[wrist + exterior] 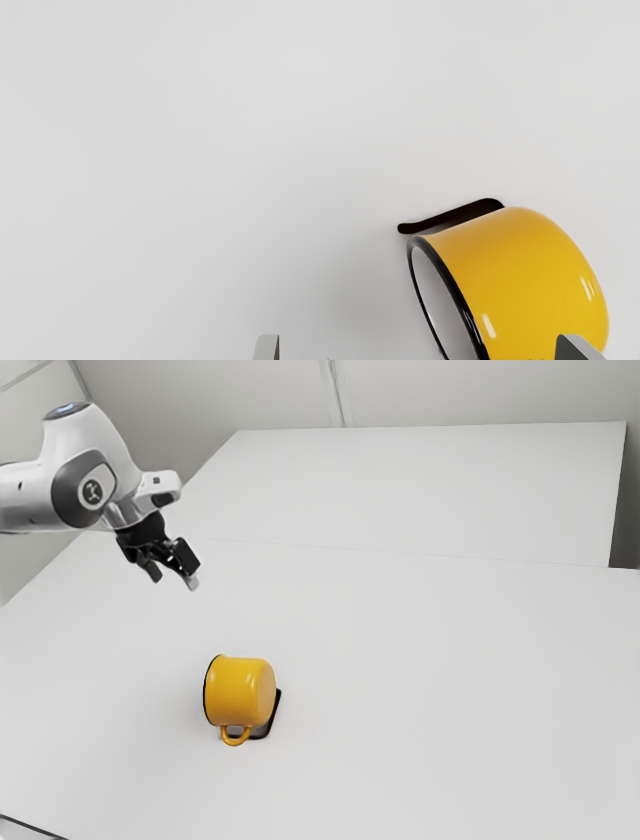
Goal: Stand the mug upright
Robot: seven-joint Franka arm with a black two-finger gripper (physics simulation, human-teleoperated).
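Observation:
In the exterior view the black gripper [172, 580] hangs well above the table, up and to the exterior view's left of the mug. The yellow mug [240, 690] lies on its side, its black-rimmed mouth toward the exterior view's left and its handle toward the camera. In the wrist view the gripper [417, 347] is open, its fingertips wide apart with nothing held. The mug [525, 280] shows there with part of its white inside; one fingertip overlaps its body in the picture. Its handle is hidden in that view.
A flat black object [276, 710] lies on the white table [430, 690], partly under or behind the mug; it shows in the wrist view as a dark strip [455, 216] beside the mug. A dark line [30, 827] runs at the exterior view's lower left corner.

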